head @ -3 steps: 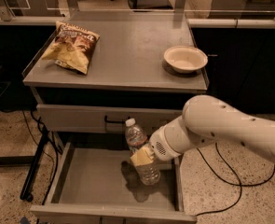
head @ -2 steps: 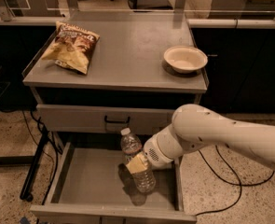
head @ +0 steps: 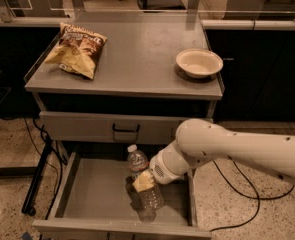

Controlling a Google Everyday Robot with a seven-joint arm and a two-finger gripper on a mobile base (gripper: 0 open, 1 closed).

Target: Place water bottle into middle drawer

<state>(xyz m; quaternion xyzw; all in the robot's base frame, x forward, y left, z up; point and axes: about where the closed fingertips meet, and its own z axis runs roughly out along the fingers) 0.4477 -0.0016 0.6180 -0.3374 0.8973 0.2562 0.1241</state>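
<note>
- The pincer (head: 143, 182) of the white arm is clenched around the small clear plastic water bottle (head: 151, 196).
- The bottle leans inside the open wide grey metal middle drawer (head: 92, 189), near its right wall.
- A crumpled chips bag (head: 77, 49) and a cream bowl (head: 199, 62) lie on the grey desk (head: 137, 59).

my gripper (head: 148, 185) grips the bottle (head: 137, 160) at mid-height over the open drawer (head: 94, 189) — its near pad (head: 142, 182) presses below the label, and the far one sits behind the bottle, out of my sight. i can't tell whether the bottle's base touches the drawer floor. the arm (head: 247, 151) runs off the right edge — and the print on the chip bag (head: 77, 49) is too blurred to read.
</note>
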